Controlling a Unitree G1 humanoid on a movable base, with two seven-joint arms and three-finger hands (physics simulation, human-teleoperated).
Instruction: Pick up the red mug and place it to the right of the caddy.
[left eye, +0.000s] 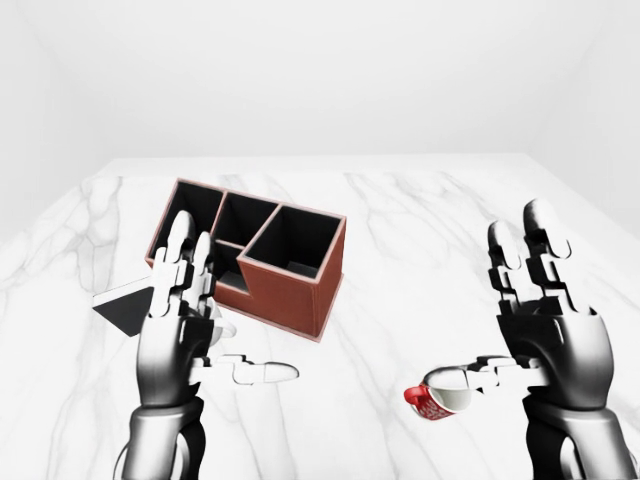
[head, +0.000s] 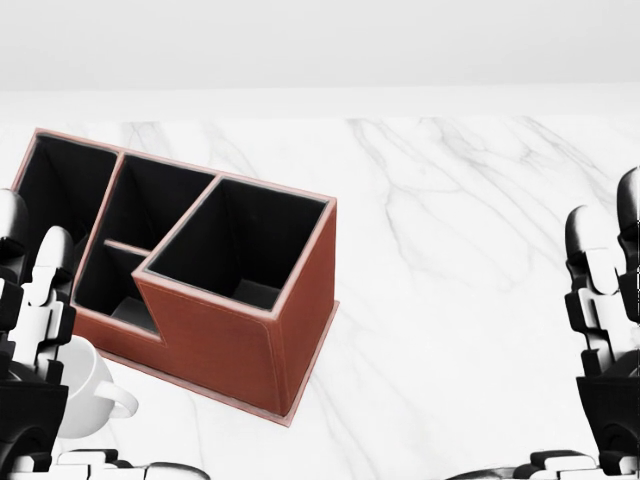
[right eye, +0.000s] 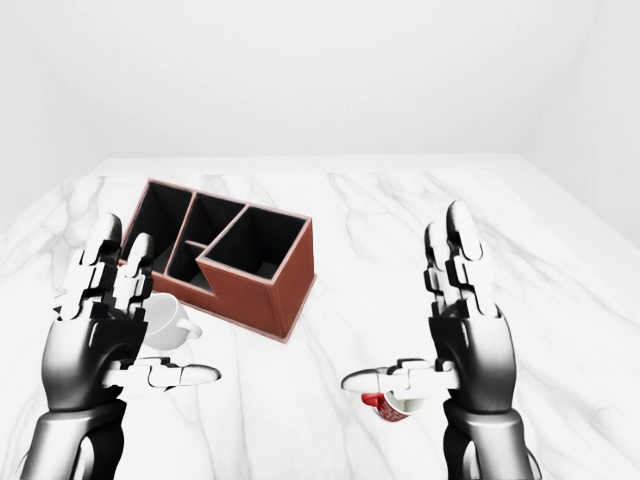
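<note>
The caddy (head: 215, 275) — a brown box with dark compartments — stands on the white marbled surface (head: 450, 250), set at an angle in the left half of the head view. Just beside its lower-left corner sits a white mug (right eye: 165, 322) with its handle toward the view's right; in the head view the left hand partly covers it.

The red mug (left eye: 436, 401) lies tipped on its side on the surface, well apart from the caddy, toward the lower right of the left-eye view. Its white interior faces up and to the right.

The right hand (left eye: 545, 335) is released: fingers extended upward, thumb pointing toward the view's left, directly over the red mug's rim. Contact between thumb and mug cannot be determined.

The left hand (left eye: 180, 325) is likewise spread — fingers upright, thumb out toward the view's right — and grasps nothing.
</note>
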